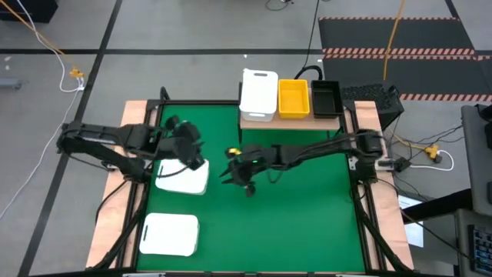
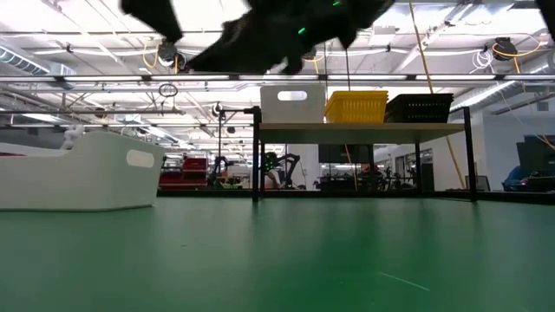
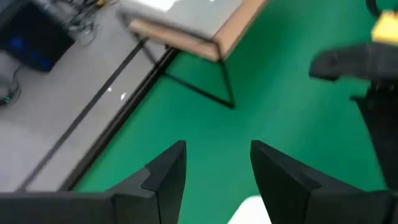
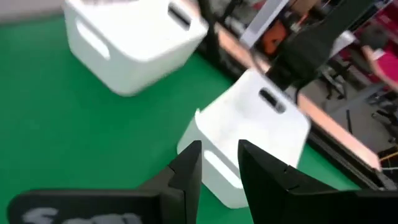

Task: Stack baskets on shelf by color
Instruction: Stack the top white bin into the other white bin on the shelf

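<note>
Hovering my left gripper [image 1: 194, 158], fingers parted, empty, over nearer-shelf white basket [image 1: 184, 178], upright on left of table. My right gripper [image 1: 237, 175] at mid-table, also parted, empty. Second white basket [image 1: 169, 234] lying nearer. Judging stiff, light, slick plastic; pinching wall at handle slot.

We are in a big robotics lab or industrial test hall. Above us run exposed metal ceiling trusses [image 2: 104, 80] with hanging strip lights. The grey concrete floor [image 1: 192, 31] carries taped black lines, loose cables and a black mat edged in red-and-white hazard stripes [image 1: 396, 52]. Beyond the green table [image 1: 307, 208] we make out more robot arms [image 2: 279, 165] at other stations.
</note>
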`<state>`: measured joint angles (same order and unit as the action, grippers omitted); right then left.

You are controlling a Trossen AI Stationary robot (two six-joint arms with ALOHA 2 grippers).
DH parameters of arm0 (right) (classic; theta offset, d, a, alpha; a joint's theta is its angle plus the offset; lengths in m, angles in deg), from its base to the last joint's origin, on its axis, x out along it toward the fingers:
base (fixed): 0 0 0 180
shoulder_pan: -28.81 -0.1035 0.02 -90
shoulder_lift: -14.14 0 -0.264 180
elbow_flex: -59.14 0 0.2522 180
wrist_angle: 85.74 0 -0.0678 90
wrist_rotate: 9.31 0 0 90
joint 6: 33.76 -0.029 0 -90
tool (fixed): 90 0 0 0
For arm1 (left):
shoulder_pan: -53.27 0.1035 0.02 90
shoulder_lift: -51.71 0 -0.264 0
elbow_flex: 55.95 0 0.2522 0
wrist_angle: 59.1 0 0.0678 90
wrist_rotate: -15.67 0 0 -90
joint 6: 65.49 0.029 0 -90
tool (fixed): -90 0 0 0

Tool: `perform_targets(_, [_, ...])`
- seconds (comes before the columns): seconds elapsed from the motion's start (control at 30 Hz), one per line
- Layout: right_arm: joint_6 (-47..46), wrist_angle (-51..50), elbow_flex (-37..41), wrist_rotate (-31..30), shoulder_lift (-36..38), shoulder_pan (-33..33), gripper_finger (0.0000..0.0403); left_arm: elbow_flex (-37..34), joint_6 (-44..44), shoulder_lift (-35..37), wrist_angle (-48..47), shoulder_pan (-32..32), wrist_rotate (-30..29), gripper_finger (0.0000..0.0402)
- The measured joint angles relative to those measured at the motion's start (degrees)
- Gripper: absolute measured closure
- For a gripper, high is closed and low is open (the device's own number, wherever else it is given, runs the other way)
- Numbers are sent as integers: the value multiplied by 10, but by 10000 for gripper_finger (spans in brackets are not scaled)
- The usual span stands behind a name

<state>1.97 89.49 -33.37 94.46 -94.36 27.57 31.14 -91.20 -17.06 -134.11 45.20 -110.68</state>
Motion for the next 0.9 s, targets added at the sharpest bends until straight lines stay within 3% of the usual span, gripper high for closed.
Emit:
perform_targets(0.23, [100, -111, -167, 0, -127, 1, 303, -133, -141, 105, 0, -57, -98, 220])
perform_targets(0.5, [165, -203, -318, 0, -243, 8, 302, -163, -144, 152, 11, -63, -196, 220])
perform_targets(0.9, [182, -267, -348, 0, -278, 37, 309, -162, -71, 150, 65, -63, -223, 220])
